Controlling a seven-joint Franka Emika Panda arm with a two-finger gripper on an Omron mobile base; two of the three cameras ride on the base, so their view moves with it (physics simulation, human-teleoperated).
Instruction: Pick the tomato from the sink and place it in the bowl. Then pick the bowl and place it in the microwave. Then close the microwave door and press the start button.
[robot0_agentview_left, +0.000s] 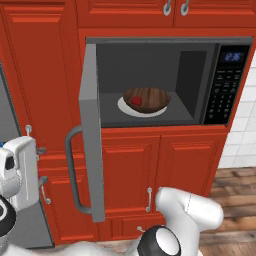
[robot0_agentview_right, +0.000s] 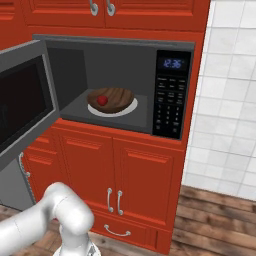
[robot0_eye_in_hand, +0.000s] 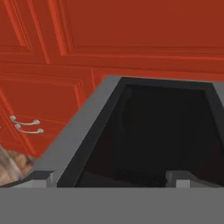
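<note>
- Tomato (robot0_agentview_left: 136, 101): inside bowl (robot0_agentview_left: 150, 97), left of its centre.
- Bowl: on white plate (robot0_agentview_left: 126, 107), centre of microwave (robot0_agentview_left: 145, 60) floor.
- Microwave door (robot0_agentview_left: 91, 130): swung fully open.
- Risk: glancing push slipping off door edge, leaving it ajar; start button then useless.
- Gripper (robot0_eye_in_hand: 109, 175): fingers apart, empty, low before door window; arm folded low.
</note>
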